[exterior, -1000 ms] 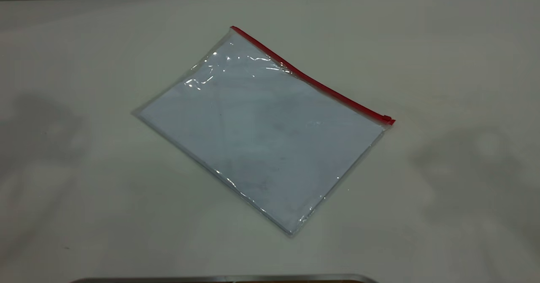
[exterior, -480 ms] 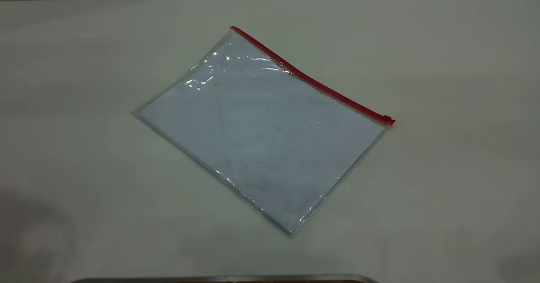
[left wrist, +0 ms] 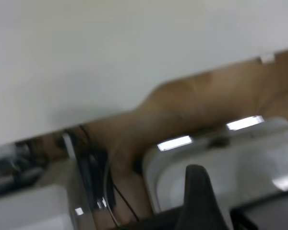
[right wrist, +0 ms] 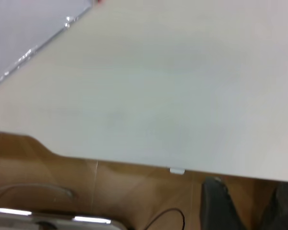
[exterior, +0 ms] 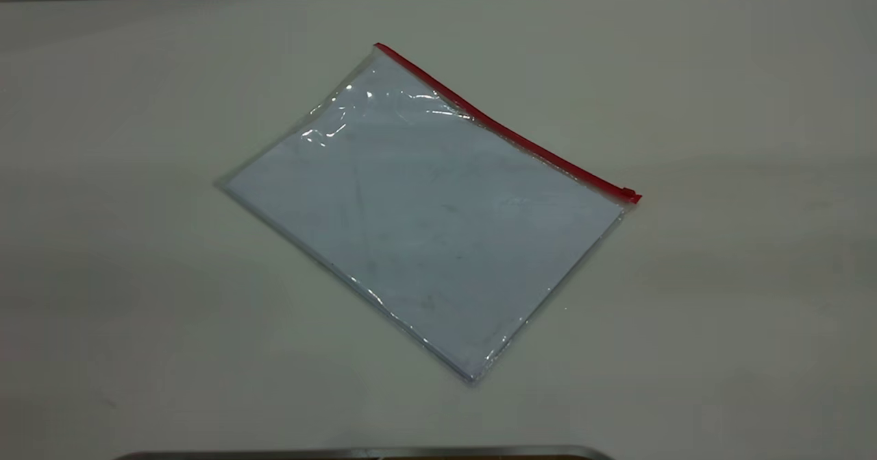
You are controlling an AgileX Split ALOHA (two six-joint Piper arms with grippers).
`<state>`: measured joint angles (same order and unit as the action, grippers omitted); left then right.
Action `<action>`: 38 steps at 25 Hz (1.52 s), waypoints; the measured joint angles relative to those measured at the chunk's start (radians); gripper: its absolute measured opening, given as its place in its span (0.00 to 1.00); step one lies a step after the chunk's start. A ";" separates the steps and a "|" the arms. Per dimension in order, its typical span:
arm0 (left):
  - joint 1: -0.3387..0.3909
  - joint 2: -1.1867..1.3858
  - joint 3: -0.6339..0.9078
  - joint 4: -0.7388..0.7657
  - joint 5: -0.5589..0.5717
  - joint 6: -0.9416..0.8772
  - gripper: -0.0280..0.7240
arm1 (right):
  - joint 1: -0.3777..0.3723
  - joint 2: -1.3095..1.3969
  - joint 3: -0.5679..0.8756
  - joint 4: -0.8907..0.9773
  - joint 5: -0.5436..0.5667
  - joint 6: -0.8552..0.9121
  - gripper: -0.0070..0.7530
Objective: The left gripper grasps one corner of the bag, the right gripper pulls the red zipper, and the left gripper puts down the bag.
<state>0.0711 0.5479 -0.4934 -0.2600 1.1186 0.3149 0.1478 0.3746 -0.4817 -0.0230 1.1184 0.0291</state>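
Here we see the large flat clear plastic bag [exterior: 421, 223], with a bluish-white scuffed sheet showing through it, lying flat and skewed near the middle of the pale table [exterior: 740, 103]. Its thin bright red zipper [exterior: 503, 131] edges the far long side, running from the far corner down to the right corner, where the tiny red slider tab [exterior: 627, 192] sits at the very end. Nothing touches the bag.

Neither arm shows in the exterior view. In the left wrist view a dark finger of the left gripper [left wrist: 198, 201] pokes up over the table edge and floor, away from the bag. In the right wrist view dark parts of the right gripper [right wrist: 240, 206] sit beyond the table edge, with one edge of the bag at the far corner of the picture. The left claw stands open and the right one part open; neither has hold of anything we can see.

We judge the bag light, limp and slick. Lying flat, it offers little to pinch, so the left claw probably needs to catch a corner where the film wrinkles up, near the far end of the red strip. The slider is small and would call for a careful, precise hook.
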 joint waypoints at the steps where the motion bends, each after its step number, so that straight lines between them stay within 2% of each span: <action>1: 0.000 -0.043 0.000 0.014 0.000 -0.014 0.79 | 0.000 -0.002 0.000 -0.001 -0.001 0.001 0.54; 7: 0.000 -0.257 0.002 0.095 0.000 -0.117 0.79 | 0.000 -0.005 0.000 -0.001 -0.002 0.001 0.54; 15: 0.000 -0.491 0.002 0.098 0.013 -0.131 0.79 | 0.000 -0.008 0.000 -0.001 -0.003 0.001 0.54; 18: 0.000 -0.544 0.002 0.098 0.021 -0.131 0.79 | -0.034 -0.066 0.000 0.001 -0.004 0.001 0.54; 24: 0.000 -0.567 0.002 0.098 0.026 -0.134 0.79 | -0.125 -0.335 0.000 0.001 -0.001 0.000 0.54; 38: 0.000 -0.568 0.002 0.100 0.027 -0.135 0.79 | -0.129 -0.390 0.000 0.001 0.008 0.000 0.54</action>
<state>0.0711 -0.0199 -0.4915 -0.1595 1.1455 0.1797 0.0188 -0.0159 -0.4817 -0.0221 1.1268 0.0296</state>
